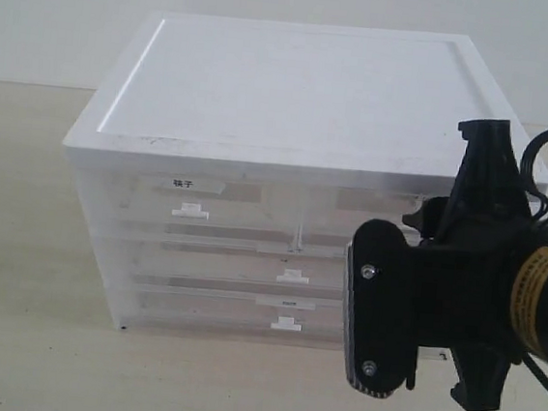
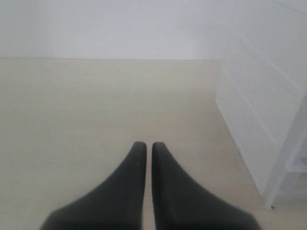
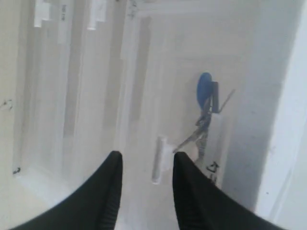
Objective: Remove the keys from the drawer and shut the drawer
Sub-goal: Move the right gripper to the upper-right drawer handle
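Observation:
The drawer (image 1: 351, 213) is the upper right half-width one of a white cabinet (image 1: 295, 91); its front sits flush with the others. In the right wrist view, the keys (image 3: 204, 124) with a round blue fob (image 3: 205, 88) show blurred through the translucent drawer front (image 3: 144, 96). My right gripper (image 3: 144, 155) is open just in front of it, and the small white tab handle (image 3: 159, 160) lies between the fingertips, untouched. In the exterior view the right arm (image 1: 459, 301) covers the drawer's right part. My left gripper (image 2: 145, 143) is shut and empty over the bare table.
The upper left half-width drawer carries a label with black characters (image 1: 184, 184). Two full-width drawers (image 1: 291, 277) lie below. The cabinet's side wall (image 2: 259, 96) stands beside my left gripper. Beige tabletop (image 1: 15, 268) stretches left of and in front of the cabinet.

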`<state>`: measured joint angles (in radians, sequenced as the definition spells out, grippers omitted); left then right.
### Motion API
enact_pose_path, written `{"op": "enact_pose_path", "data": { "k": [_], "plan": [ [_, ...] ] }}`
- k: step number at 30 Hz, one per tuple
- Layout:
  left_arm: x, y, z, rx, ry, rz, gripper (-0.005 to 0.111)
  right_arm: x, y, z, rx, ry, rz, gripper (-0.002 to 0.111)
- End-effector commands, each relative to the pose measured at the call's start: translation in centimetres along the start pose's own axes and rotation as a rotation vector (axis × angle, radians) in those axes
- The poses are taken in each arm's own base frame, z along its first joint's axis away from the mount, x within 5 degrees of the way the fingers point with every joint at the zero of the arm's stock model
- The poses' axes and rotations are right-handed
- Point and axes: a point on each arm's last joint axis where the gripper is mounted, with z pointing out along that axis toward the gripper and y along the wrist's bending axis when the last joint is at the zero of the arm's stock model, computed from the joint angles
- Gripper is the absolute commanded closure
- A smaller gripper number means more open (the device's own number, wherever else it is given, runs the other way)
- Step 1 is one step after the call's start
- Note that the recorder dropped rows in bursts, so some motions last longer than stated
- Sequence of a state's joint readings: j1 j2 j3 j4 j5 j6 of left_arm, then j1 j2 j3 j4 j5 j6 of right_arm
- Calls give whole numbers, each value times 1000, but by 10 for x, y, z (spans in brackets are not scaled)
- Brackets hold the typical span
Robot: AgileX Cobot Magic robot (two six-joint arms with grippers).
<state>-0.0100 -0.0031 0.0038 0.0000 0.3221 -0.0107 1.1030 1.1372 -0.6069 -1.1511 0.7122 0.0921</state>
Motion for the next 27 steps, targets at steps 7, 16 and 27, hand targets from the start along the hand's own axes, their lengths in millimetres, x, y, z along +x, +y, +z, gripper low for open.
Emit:
{"op": "enact_pose_path", "data": {
  "k": [7,16,27],
  "plan": [
    [-2,0,0,0,-12,3,102,4,9,5,-6,-41,62,77],
    [-2,0,0,0,-12,3,102,7,4,6,87,-29,79,77],
    [-2,0,0,0,-12,3,102,15,3,11,86,-10,126,77]
  ]
}}
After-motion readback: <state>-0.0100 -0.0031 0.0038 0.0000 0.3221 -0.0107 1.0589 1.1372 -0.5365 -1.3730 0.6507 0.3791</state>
